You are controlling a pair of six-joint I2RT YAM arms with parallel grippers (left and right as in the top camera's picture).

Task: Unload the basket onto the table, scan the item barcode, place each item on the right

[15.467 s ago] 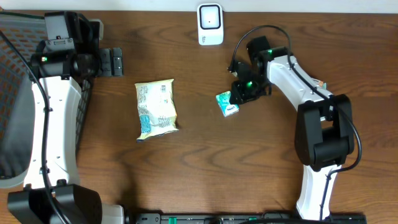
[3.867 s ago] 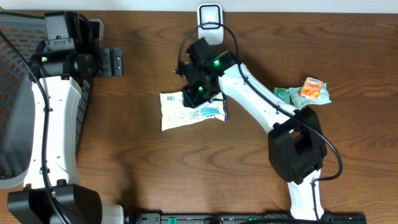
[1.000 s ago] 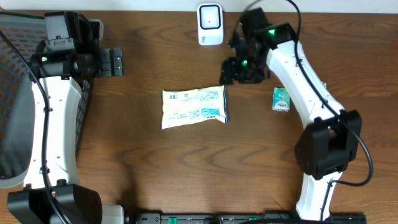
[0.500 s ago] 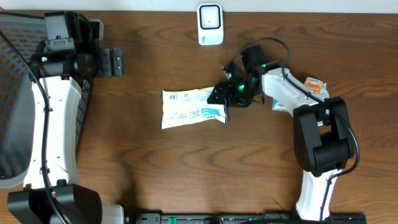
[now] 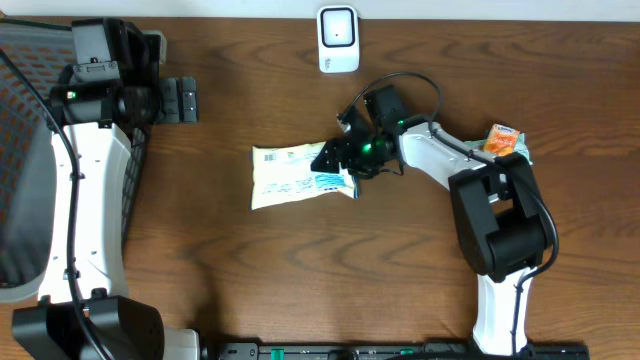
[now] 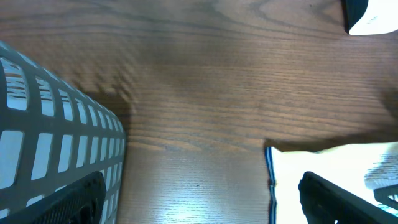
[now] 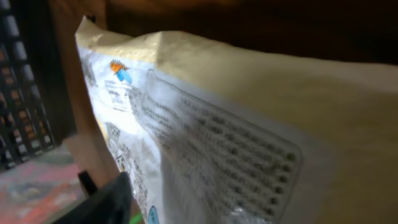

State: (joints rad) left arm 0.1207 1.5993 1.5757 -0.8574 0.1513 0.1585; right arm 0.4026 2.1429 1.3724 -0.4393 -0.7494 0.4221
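- As it lies flat near the middle of the tabletop, the pale snack packet runs lengthwise across the overhead view, its printed face up
- small text blocks and blue marks show on that face; the barcode is the striped patch at the packet's left end, near its far edge
- right hand sits over the packet's right end, touching or just above it
- right wrist view is filled by the packet's crinkled film, one dark finger at the lower left beside it; cannot tell whether the jaws are clamped on the packet or just around it
- white scanner stands at the far edge of the tabletop, well apart from the packet, roughly in line with its right end
- orange sachet lies to the right, by the right arm's elbow, with a green pack edge just beside it, mostly hidden
- left hand is at the far left, well apart from the packet, jaws wide with nothing between them
- mesh basket sits at the left edge beside the left arm; left wrist view shows its wall, bare wood, and a packet corner at the lower right
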